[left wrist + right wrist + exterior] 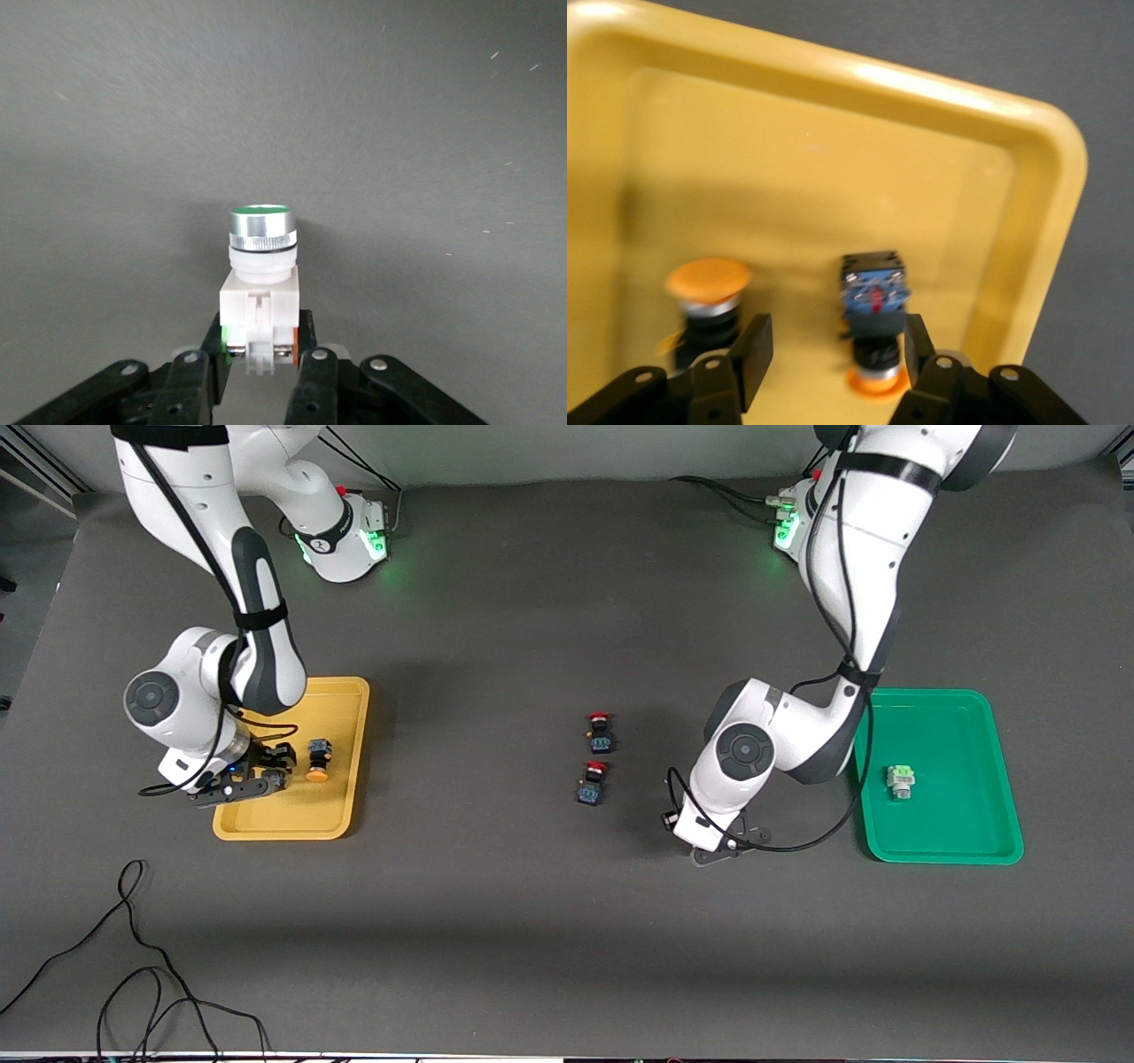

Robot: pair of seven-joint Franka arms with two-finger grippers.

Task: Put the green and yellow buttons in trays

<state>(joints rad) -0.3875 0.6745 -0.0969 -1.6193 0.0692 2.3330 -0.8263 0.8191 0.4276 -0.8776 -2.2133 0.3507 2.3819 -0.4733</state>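
Clamping a green-capped button (260, 274) by its white body, the left gripper (725, 849) hangs low over bare table well short of the green tray (992, 841), where another whitish button (901, 780) lies. It should carry level over the rim, lower inside clear of that one, then let go. Over the yellow tray (292, 828), toward the table's right-arm end, the right gripper (252, 784) stands with fingers apart; one yellow button (873, 323) sits between them, a second (318, 759) beside. Two red switches (596, 766) stay mid-table
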